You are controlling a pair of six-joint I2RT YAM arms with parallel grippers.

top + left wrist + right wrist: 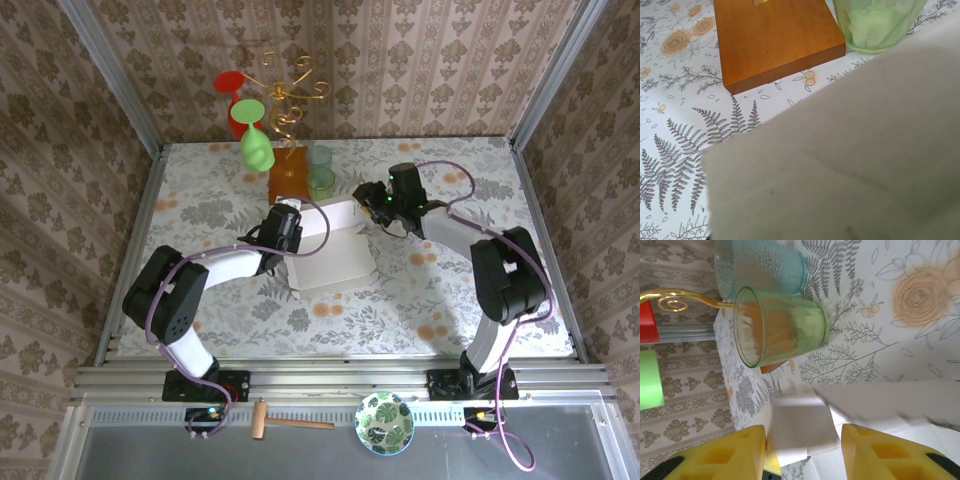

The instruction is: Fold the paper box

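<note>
Paper box [335, 262] lies mid-way across the table [450, 300], only part formed with flaps loose and most folding left, left gripper [284, 222] closed at its left edge, right gripper [804, 442] part-open astride a flap.

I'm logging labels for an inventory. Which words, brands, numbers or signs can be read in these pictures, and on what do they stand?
None: no text can be read anywhere.
The paper box is blank; the orange wooden block and the green cup bear no label; the tablecloth carries only a floral and fern print.
</note>
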